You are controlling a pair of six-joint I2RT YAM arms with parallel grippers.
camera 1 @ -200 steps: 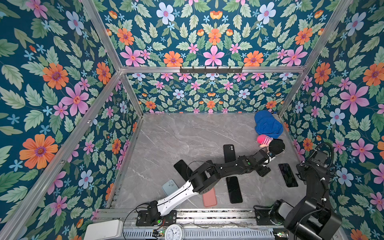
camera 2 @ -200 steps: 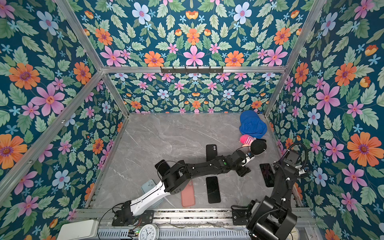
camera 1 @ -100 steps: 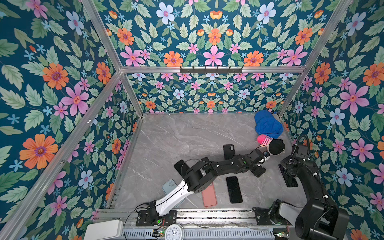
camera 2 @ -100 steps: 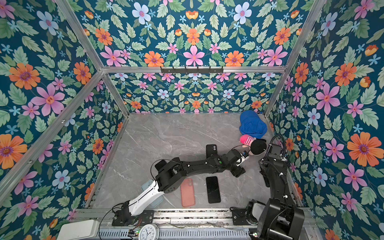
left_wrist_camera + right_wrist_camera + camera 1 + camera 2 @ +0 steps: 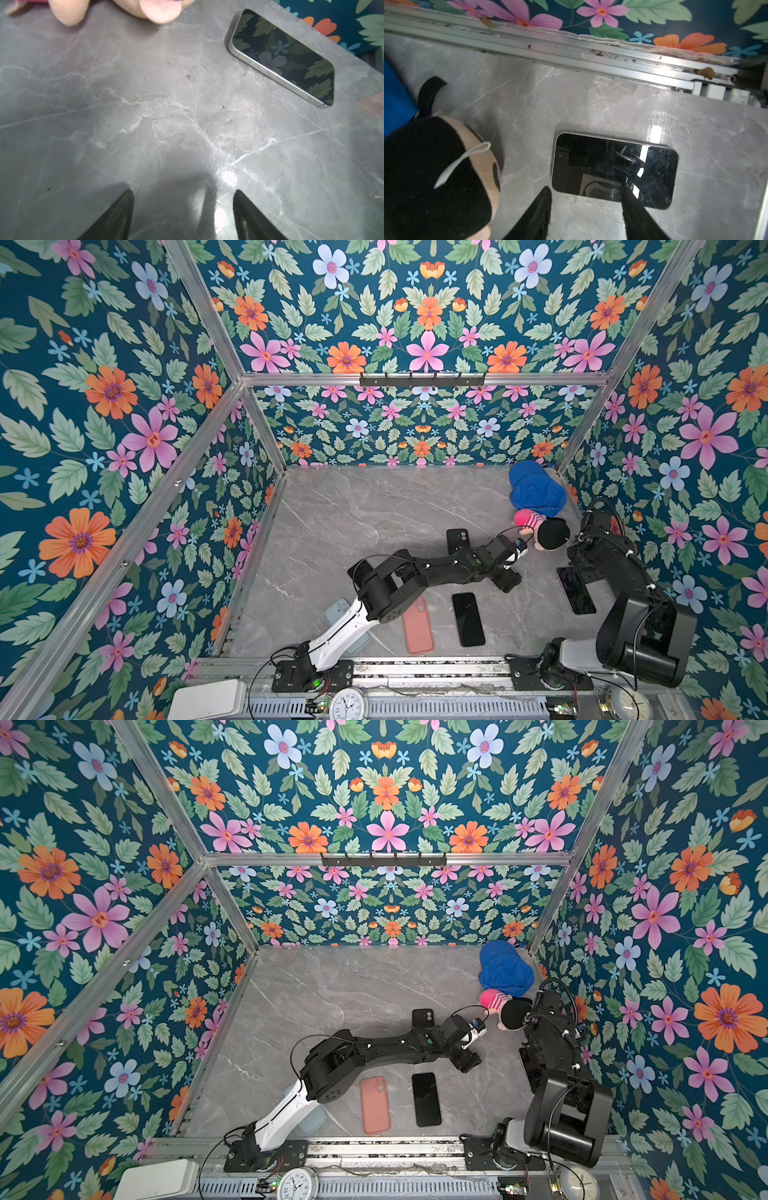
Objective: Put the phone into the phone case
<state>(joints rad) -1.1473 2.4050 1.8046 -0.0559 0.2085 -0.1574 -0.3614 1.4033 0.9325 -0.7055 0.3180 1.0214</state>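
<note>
One dark phone (image 5: 577, 593) (image 5: 614, 170) lies screen-up by the right wall. My right gripper (image 5: 578, 562) (image 5: 586, 191) hovers open over its far end, with one fingertip (image 5: 630, 199) overlapping the phone's edge and nothing gripped. The left wrist view catches the same phone (image 5: 284, 58). My left gripper (image 5: 509, 578) (image 5: 182, 193) is open over bare table, left of that phone. A second black phone (image 5: 468, 619) lies near the front beside a salmon-pink phone case (image 5: 417, 624). A light blue case (image 5: 337, 610) is partly hidden under the left arm.
A doll with black hair (image 5: 550, 533) (image 5: 436, 176) and a blue cloth (image 5: 536, 489) lie at the back right, close to both grippers. A black phone or case (image 5: 458, 538) lies camera side up behind the left arm. The aluminium wall rail (image 5: 571, 52) runs just beyond the phone.
My right arm shifted slightly toward the back, over the phone by the right wall, and its jaws opened. My left gripper drew back slightly to the left and opened a little wider.
</note>
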